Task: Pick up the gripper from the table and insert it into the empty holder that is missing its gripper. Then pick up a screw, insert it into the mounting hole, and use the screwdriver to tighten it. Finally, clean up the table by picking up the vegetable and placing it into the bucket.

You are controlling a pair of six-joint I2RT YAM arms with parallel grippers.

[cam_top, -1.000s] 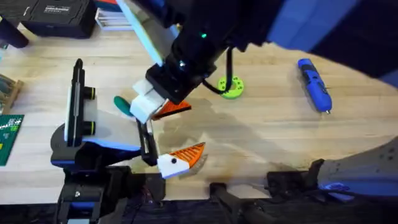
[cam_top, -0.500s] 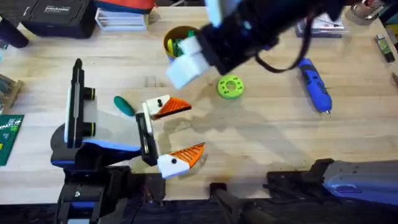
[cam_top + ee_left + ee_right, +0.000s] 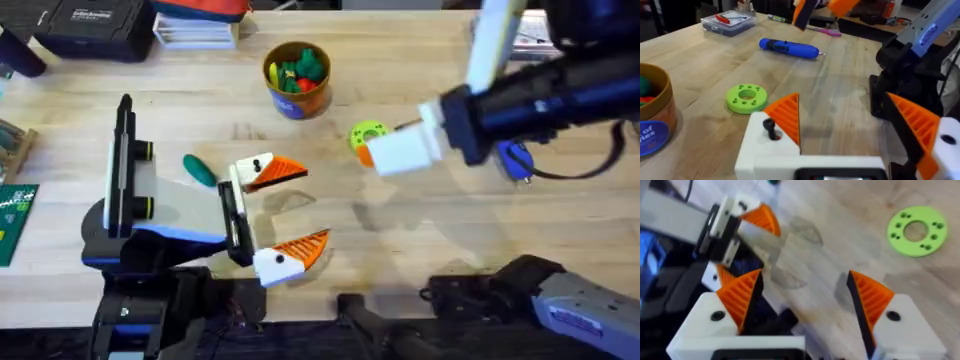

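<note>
Gripper fitted; tightening the screw comes next.
The orange gripper [image 3: 276,172] sits in its holder [image 3: 252,167]. The right gripper [image 3: 802,307], jaws spread and empty, hovers near the screwdriver [image 3: 513,155].

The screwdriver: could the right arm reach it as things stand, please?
Probably yes: the screwdriver lies alone on the table, and the open, empty right pincer hovers close by.

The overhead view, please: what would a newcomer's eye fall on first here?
Probably the right arm's white claw, hanging open above the table's middle, next to the lime ring. Next, the left claw low on the table with both orange fingers fitted, and the dark green vegetable beside it. The bucket with toy vegetables stands behind, and the blue screwdriver lies at the right.
</note>
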